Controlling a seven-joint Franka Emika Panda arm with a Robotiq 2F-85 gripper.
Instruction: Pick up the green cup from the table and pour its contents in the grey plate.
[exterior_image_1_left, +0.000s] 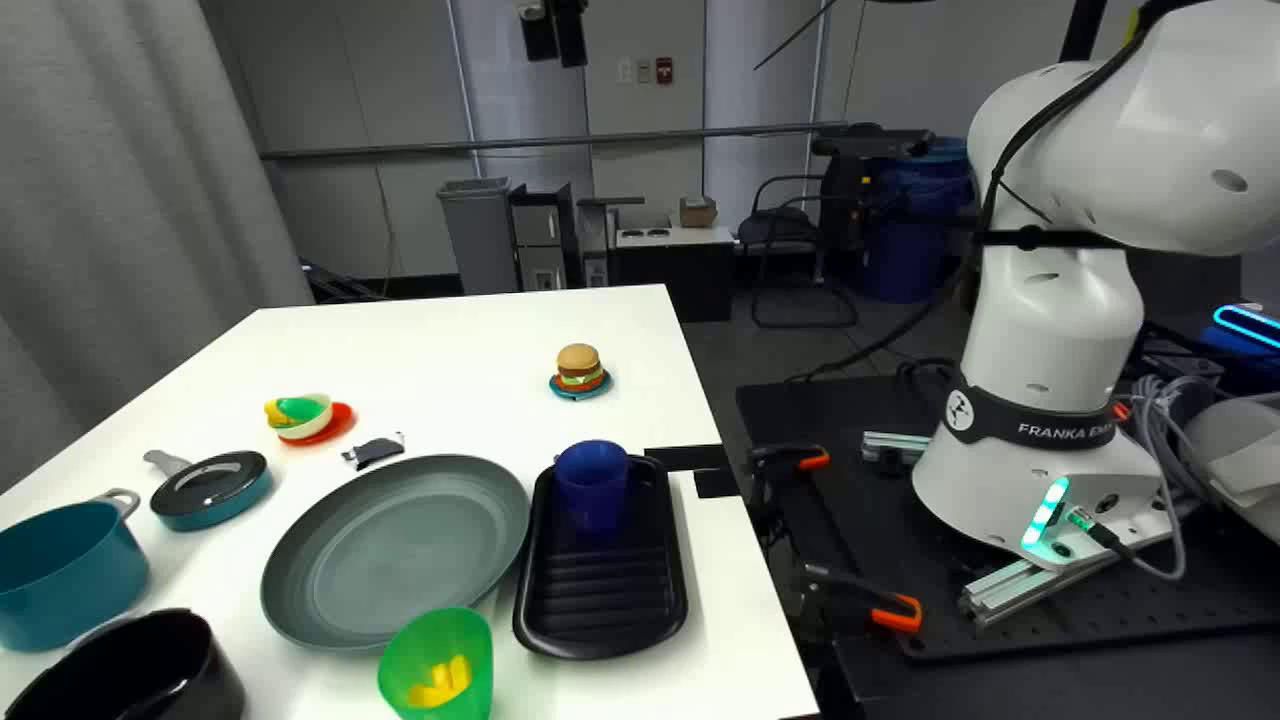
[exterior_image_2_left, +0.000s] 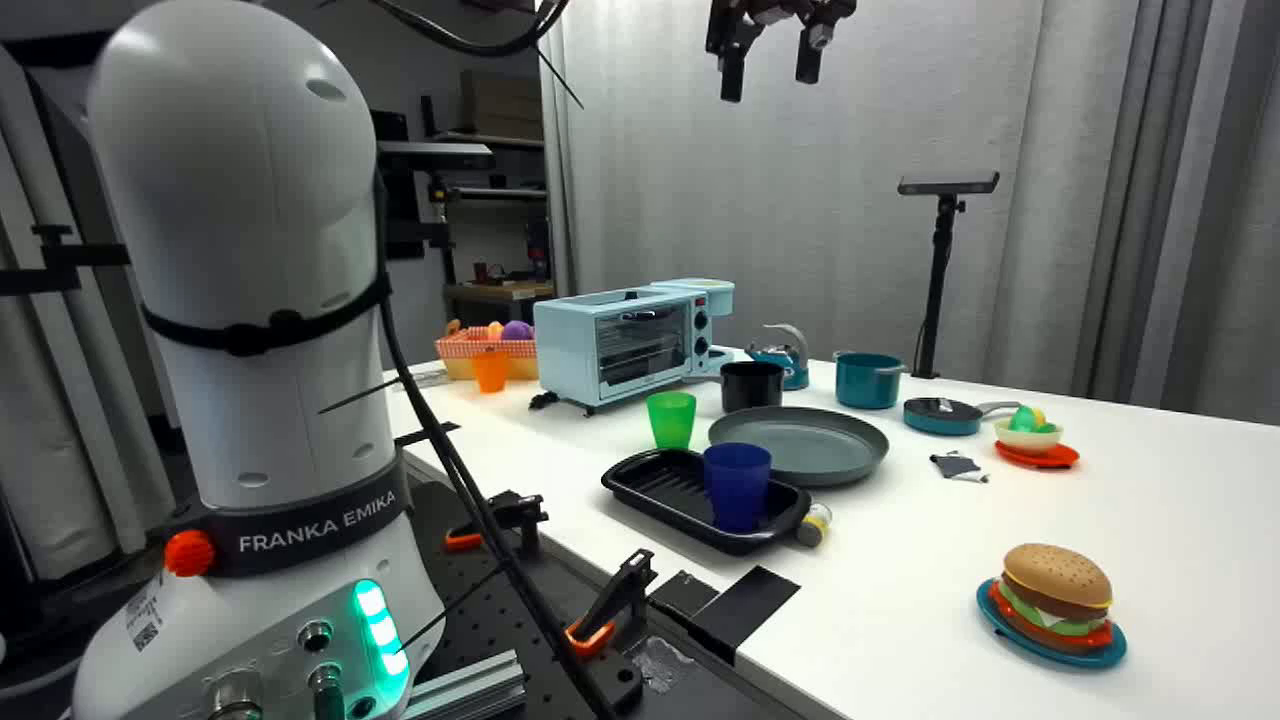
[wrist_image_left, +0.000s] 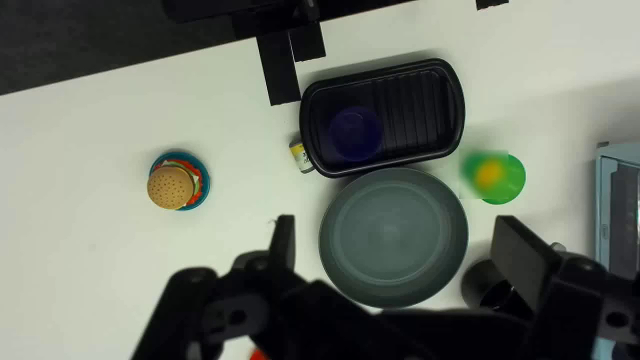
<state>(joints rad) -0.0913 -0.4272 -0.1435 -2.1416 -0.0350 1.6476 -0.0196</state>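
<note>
Backing the white table (exterior_image_2_left: 900, 570): curtain (exterior_image_2_left: 850, 230), perhaps shelves (exterior_image_2_left: 500, 193).

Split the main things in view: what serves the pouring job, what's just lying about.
For the job: green cup, yellow pieces inside it, grey plate, white table.
Lying about: blue cup, black tray, burger, black pot, teal pot, pan, cream bowl, toaster oven, orange cup, basket.
</note>
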